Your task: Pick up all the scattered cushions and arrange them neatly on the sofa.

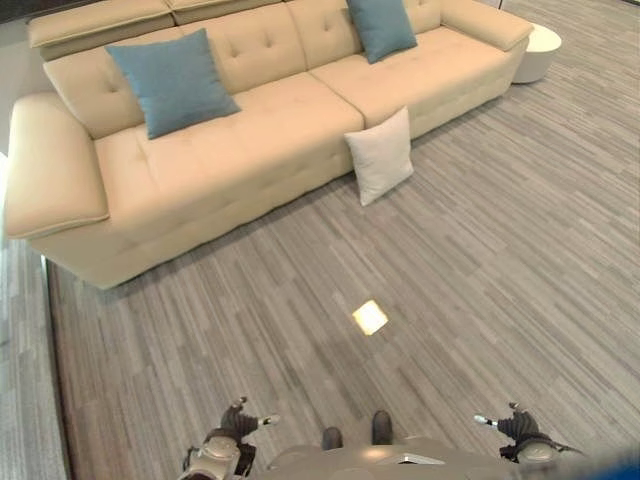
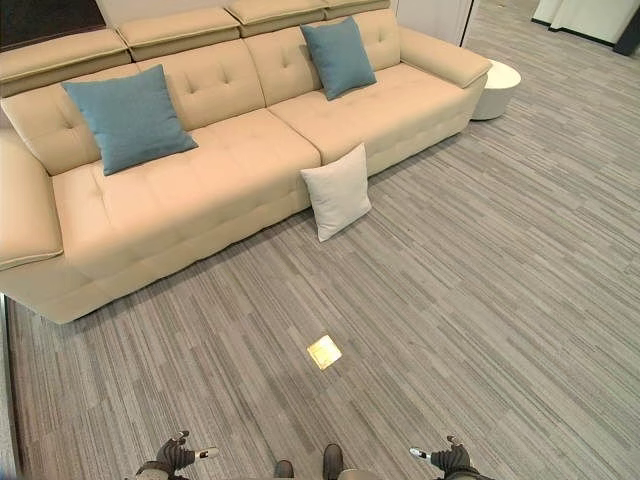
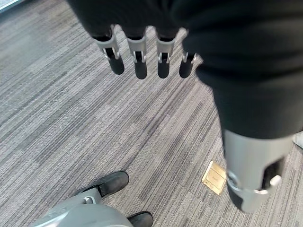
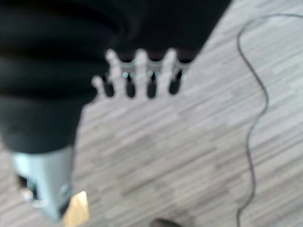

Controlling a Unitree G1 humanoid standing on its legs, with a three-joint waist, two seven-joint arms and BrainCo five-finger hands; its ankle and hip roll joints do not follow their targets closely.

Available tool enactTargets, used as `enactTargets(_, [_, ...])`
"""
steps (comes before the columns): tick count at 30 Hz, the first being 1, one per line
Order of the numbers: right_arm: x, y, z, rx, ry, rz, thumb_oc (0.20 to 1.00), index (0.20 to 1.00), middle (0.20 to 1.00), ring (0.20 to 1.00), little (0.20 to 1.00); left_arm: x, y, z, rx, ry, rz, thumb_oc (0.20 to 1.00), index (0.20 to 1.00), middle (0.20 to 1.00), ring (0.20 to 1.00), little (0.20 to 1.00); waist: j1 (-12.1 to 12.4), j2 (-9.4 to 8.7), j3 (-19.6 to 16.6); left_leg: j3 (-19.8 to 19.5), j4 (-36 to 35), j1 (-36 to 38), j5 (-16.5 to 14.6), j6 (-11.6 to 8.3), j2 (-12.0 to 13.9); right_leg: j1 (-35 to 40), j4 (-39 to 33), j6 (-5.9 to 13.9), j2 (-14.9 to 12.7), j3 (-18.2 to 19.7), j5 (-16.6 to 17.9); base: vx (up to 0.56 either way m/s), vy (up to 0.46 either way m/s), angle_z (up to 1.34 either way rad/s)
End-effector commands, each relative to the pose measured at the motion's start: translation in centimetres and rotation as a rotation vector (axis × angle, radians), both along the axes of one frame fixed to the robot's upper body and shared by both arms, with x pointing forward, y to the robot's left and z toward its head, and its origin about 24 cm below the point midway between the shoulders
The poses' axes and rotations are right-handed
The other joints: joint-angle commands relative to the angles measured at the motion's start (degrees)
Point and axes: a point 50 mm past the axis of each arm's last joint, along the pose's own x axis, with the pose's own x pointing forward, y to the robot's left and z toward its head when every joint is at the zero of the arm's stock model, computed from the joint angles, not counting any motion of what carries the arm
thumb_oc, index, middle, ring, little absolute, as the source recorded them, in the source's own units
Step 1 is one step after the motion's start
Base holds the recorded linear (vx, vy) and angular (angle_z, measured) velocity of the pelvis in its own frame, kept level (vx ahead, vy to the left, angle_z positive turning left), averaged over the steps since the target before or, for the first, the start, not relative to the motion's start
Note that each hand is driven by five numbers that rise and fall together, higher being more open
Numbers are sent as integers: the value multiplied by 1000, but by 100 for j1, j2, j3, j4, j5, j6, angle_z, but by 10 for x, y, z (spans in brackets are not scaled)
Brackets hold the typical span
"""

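Square white cushion (image 2: 337,191) upright on edge against beige sofa (image 2: 200,190)

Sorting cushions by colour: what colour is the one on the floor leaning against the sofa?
White floor cushion, clearest in the right eye view.

L robot hand (image 3: 142,56) slack over carpet (image 3: 71,118)

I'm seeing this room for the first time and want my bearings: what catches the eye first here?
A long beige sofa fills the far side, with two blue cushions propped on its seat against the backrest. A white cushion stands on the grey floor, leaning against the sofa's front. Both hands, left hand and right hand, hang open and hold nothing.
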Motion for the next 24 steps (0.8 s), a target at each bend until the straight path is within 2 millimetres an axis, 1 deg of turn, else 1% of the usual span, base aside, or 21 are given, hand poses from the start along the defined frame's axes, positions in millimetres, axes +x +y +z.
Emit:
enactTargets(1, [12, -3, 3, -11, -16, -14, 1000, 1000, 1000, 1000, 1000, 11, -5, 1, 7, -3, -44, 1000, 1000, 1000, 1000, 1000, -42, -103, 36, 31, 21, -24, -238, -276, 175, 209, 175, 796, -569, 276, -405, -6, 2, -7])
enactTargets(5, [14, 0, 2, -9, -14, -5, 1000, 1000, 1000, 1000, 1000, 13, -4, 1, 9, -8, -40, 1000, 1000, 1000, 1000, 1000, -35, -128, 72, 77, 21, -79, -231, -272, 185, 104, 187, 805, -543, 290, -353, -28, -3, -11])
enactTargets(7, [17, 3, 2, -12, -16, 17, 1000, 1000, 1000, 1000, 1000, 14, -3, 2, 12, -15, -32, 1000, 1000, 1000, 1000, 1000, 9, -164, 106, 214, 21, -121, -229, -275, 205, -4, 197, 826, -518, 212, -285, -34, -21, -10])
enactTargets(8, [21, 4, 3, -15, -22, 30, 1000, 1000, 1000, 1000, 1000, 15, -3, 2, 11, -20, -25, 1000, 1000, 1000, 1000, 1000, 52, -184, 122, 313, 21, -132, -236, -283, 214, -43, 206, 854, -513, 105, -251, -21, -27, -21])
enactTargets(9, [21, 4, 3, -15, -22, 30, 1000, 1000, 1000, 1000, 1000, 15, -3, 2, 11, -20, -25, 1000, 1000, 1000, 1000, 1000, 55, -185, 123, 316, 21, -130, -236, -283, 214, -43, 207, 854, -513, 108, -251, -14, -40, -45])
enactTargets(12, [28, 5, 5, -22, -37, 50, 1000, 1000, 1000, 1000, 1000, 14, -1, 2, 12, -20, -13, 1000, 1000, 1000, 1000, 1000, 109, -208, 156, 498, 21, -115, -245, -325, 278, -119, 294, 895, -548, -314, -211, -10, -38, -73])
enactTargets(13, [28, 5, 5, -22, -37, 50, 1000, 1000, 1000, 1000, 1000, 14, -1, 2, 12, -20, -13, 1000, 1000, 1000, 1000, 1000, 109, -208, 156, 498, 21, -115, -245, -325, 278, -119, 294, 895, -548, -315, -212, 6, -56, -58])
enactTargets(14, [30, 5, 6, -26, -43, 59, 1000, 1000, 1000, 1000, 1000, 14, 0, 3, 13, -19, -12, 1000, 1000, 1000, 1000, 1000, 118, -217, 166, 571, 21, -86, -245, -348, 304, -138, 339, 906, -567, -558, -214, 32, -72, -33])
enactTargets(18, [24, 0, 6, -30, -31, 41, 1000, 1000, 1000, 1000, 1000, 16, -6, 2, -5, -14, -30, 1000, 1000, 1000, 1000, 1000, 43, -192, 154, 556, 21, 9, -257, -369, 295, 53, 166, 845, -528, -521, -332, 44, -70, -6])
enactTargets(22, [20, 1, 4, -24, -29, 36, 1000, 1000, 1000, 1000, 1000, 18, -13, 1, -17, -16, -47, 1000, 1000, 1000, 1000, 1000, -32, -133, 172, 518, 21, 114, -239, -408, 356, 144, 101, 745, -430, -402, -421, 65, -98, 2])
enactTargets(23, [19, 1, 4, -22, -28, 32, 1000, 1000, 1000, 1000, 1000, 19, -14, 1, -20, -17, -50, 1000, 1000, 1000, 1000, 1000, -43, -133, 200, 510, 94, 102, -240, -425, 381, 148, 106, 719, -413, -371, -439, 10, -92, -3])
enactTargets(24, [20, 1, 4, -18, -37, 24, 1000, 1000, 1000, 1000, 1000, 22, -16, 1, -23, -26, -55, 1000, 1000, 1000, 1000, 1000, -50, -151, 252, 513, 343, -17, -291, -452, 417, 140, 120, 684, -396, -336, -473, -12, -108, -2])
